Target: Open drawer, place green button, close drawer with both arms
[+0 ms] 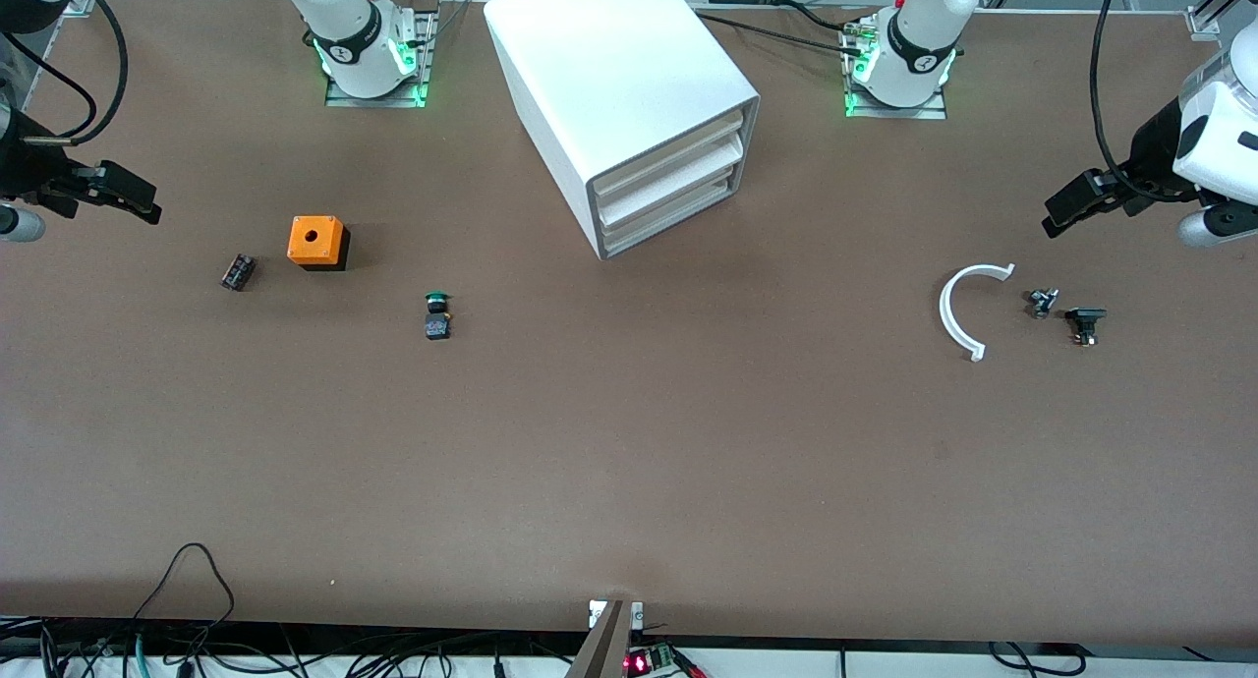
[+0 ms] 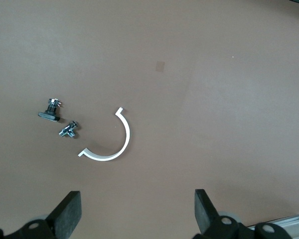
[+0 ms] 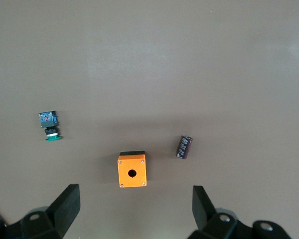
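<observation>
the drawer [image 1: 671, 215] sits closed at the cabinet's [image 1: 619, 79] base. the button [image 1: 437, 315] lies on the table [image 1: 629, 462], nearer the camera. the left gripper [image 1: 1066, 210] and right gripper [image 1: 138, 198] hover at their table ends, fingers spread and empty.

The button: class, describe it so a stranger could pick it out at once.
Start at the white cabinet, then move toward the right arm's end and nearer the front camera. The button lies there with two other things. Its green cap separates it from the orange cube and the all-black part.

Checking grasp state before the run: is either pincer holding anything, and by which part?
Nothing held. Left pincer and right pincer both hang open over bare table; the button lies untouched on the table.
</observation>
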